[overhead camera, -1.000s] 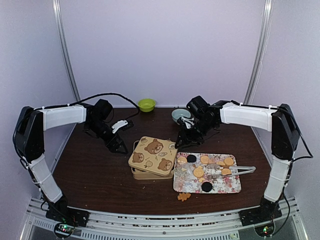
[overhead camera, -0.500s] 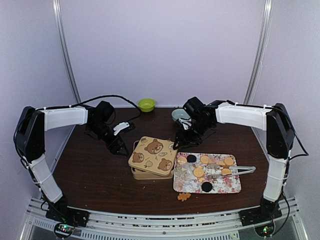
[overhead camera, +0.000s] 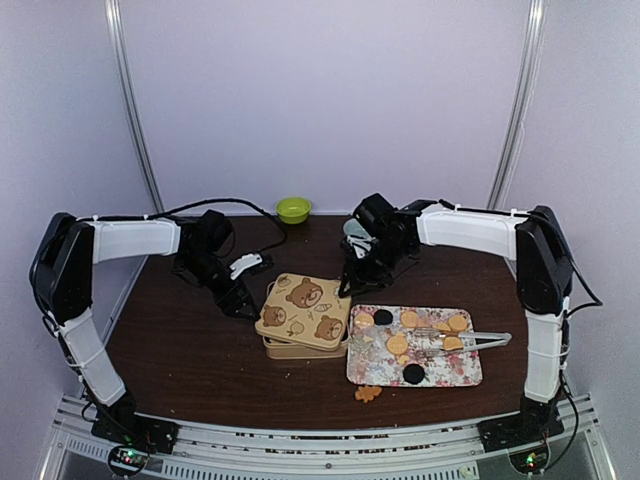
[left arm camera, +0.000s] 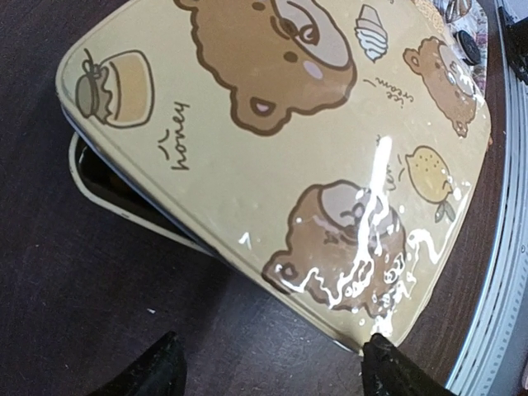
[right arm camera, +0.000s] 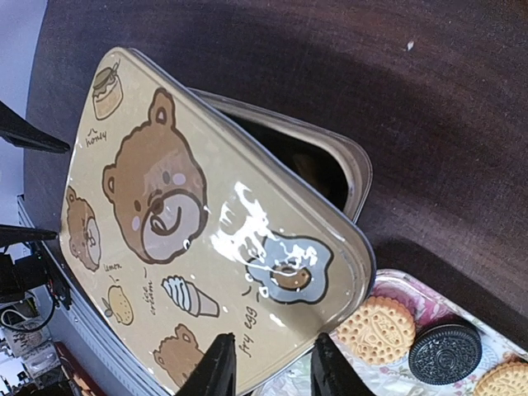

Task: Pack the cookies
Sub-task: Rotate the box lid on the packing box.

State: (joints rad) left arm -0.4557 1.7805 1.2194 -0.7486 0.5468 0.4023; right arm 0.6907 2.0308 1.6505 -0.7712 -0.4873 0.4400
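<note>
Cookies [overhead camera: 397, 344] sit on the floral tray [overhead camera: 468, 377] at right-front of the table [overhead camera: 190, 340]. They are mostly round and tan, with two dark sandwich ones. Metal tongs [overhead camera: 470, 340] lie across the tray's right half. One tan cookie [overhead camera: 368, 393] is off the tray, on the table just in front of its near-left corner.

The tin [overhead camera: 300, 349] is just left of the tray. The lid [overhead camera: 303, 308] sits on it skewed, leaving a dark gap into the base on the far side.

Lid print is cartoon bears plus captions: "honey" by a jar, "lemon", "ice cream", "fry egg". Embossing on the dark cookie [right arm camera: 445, 353] is too small to read.

Left fingers [left arm camera: 161, 371] are spread wide with nothing between them, low over the table at the lid's left side; one tip is just beside a lid corner.

Right fingers [right arm camera: 219, 367] are narrowly apart at the lid's edge beside the tray, near the "fry egg" caption. They are not pinching the rim yet.

Green bowl [overhead camera: 293, 209] is at the back of the table. A pale bowl [overhead camera: 353, 227] is partly hidden behind the right arm.
</note>
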